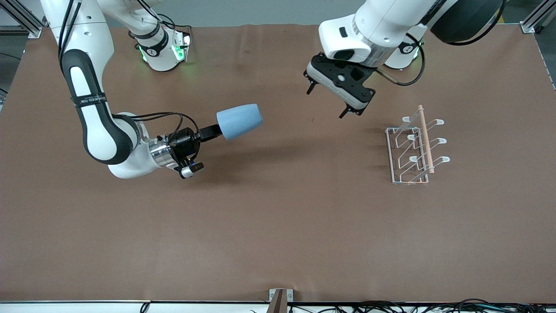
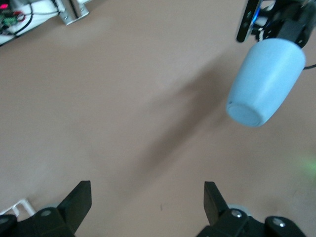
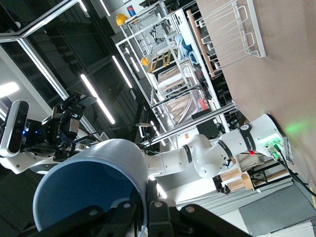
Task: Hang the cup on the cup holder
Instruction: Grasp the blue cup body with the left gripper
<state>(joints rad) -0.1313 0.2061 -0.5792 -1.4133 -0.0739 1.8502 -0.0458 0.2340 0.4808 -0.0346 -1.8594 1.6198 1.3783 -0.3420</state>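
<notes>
The cup (image 1: 239,121) is gripped at its rim by the right gripper (image 1: 210,131) and held in the air on its side, its closed bottom pointed toward the left arm's end of the table. There the cup holder (image 1: 415,148) stands, well apart. The left gripper (image 1: 330,103), open and empty, hangs over the table between them.

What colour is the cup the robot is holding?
Light blue. The cup, held sideways by the right gripper, shows best in the front view.

Light-blue cup (image 1: 239,121) sideways, airborne; white wire cup holder (image 1: 412,148) on table.
</notes>
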